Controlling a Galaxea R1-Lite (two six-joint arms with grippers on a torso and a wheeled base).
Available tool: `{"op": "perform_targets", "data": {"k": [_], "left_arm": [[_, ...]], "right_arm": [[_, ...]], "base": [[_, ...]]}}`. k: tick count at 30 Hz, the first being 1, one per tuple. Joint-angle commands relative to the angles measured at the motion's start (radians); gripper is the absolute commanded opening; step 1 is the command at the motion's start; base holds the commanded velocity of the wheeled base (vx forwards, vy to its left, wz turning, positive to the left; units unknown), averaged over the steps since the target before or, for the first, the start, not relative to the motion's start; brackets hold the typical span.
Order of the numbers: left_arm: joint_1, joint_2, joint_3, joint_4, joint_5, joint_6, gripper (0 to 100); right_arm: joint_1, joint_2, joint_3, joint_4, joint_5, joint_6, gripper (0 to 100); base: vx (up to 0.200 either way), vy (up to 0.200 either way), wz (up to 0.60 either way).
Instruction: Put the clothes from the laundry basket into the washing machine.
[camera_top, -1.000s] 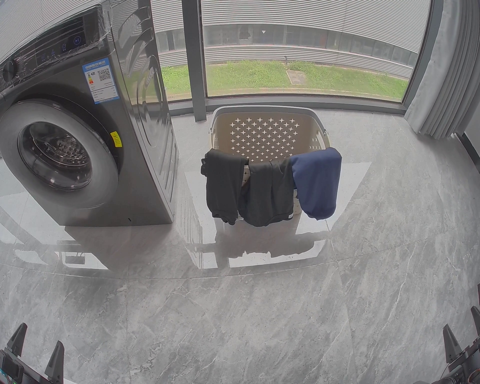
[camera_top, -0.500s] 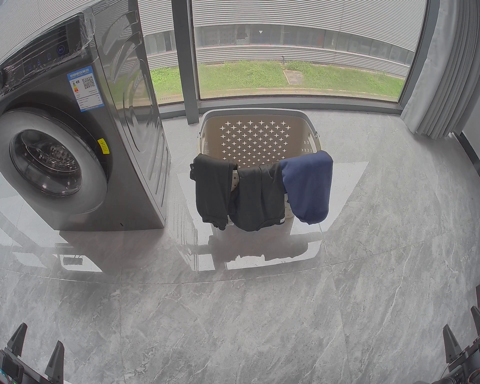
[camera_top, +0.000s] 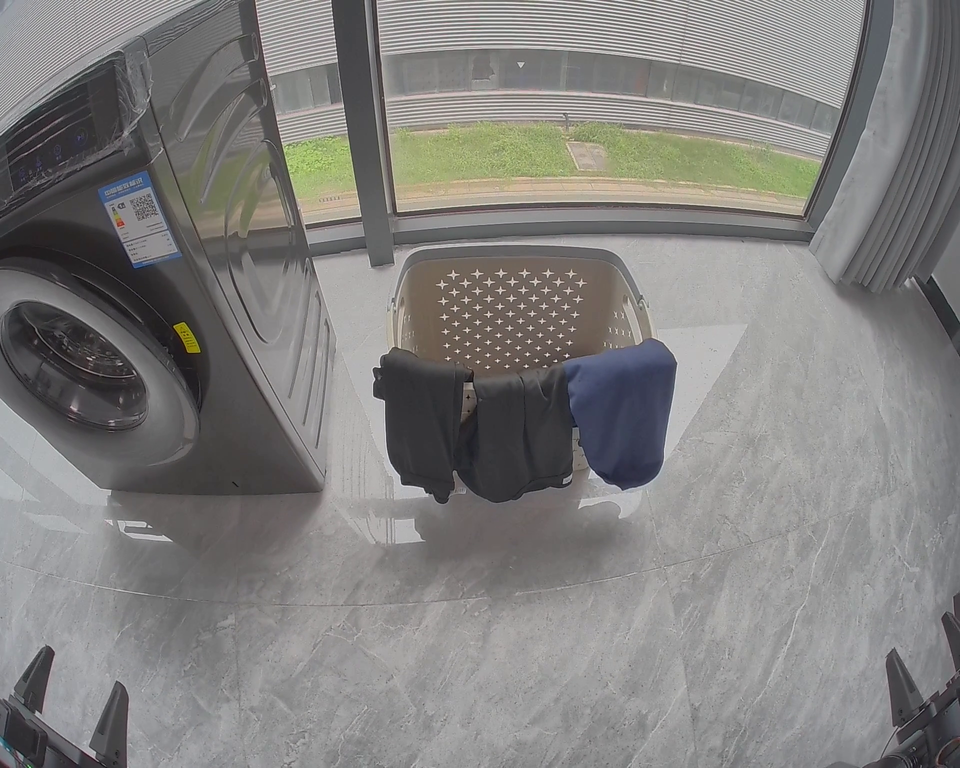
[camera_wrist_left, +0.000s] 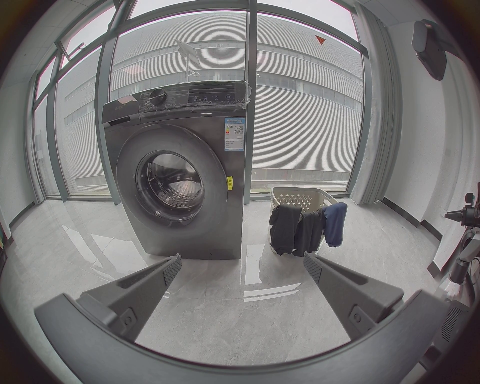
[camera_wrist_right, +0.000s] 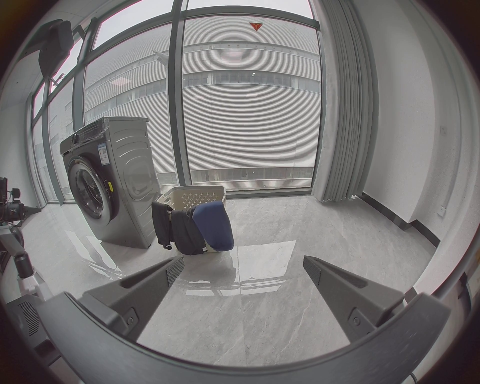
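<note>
Closing on the beige star-punched plastic laundry basket (camera_top: 520, 300) is your step: left gripper (camera_wrist_left: 241, 259) and right gripper (camera_wrist_right: 242, 260) both hang wide apart, empty, well short of it. A black garment (camera_top: 420, 425), a dark grey garment (camera_top: 515, 435) and a navy blue garment (camera_top: 622, 405) drape over its near rim, beside the grey front-loading washing machine (camera_top: 240, 300). Stop square-on, pinch one at the rim fold.

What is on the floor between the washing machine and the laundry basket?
Nothing: in the head view, only a bare strip of grey floor separates the washing machine from the laundry basket.
</note>
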Motion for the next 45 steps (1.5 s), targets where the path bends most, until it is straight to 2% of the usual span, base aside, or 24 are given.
{"op": "perform_targets", "data": {"k": [1, 13, 22, 33, 45], "left_arm": [[0.000, -0.009, 0.015, 0.000, 0.001, -0.001, 100], [0.000, -0.009, 0.015, 0.000, 0.001, -0.001, 100], [0.000, -0.009, 0.015, 0.000, 0.001, -0.001, 100], [0.000, -0.009, 0.015, 0.000, 0.001, -0.002, 100], [0.000, -0.009, 0.015, 0.000, 0.001, -0.002, 100]], "right_arm": [[0.000, -0.015, 0.018, -0.001, 0.000, 0.000, 100], [0.000, -0.015, 0.018, -0.001, 0.000, 0.000, 100], [0.000, -0.015, 0.018, -0.001, 0.000, 0.000, 100], [0.000, -0.015, 0.018, -0.001, 0.000, 0.000, 100], [0.000, -0.015, 0.018, -0.001, 0.000, 0.000, 100]], "base": [[0.200, 0.000, 0.00], [0.200, 0.000, 0.00], [0.000, 0.000, 0.00], [0.000, -0.200, 0.00], [0.000, 0.000, 0.00]]}}
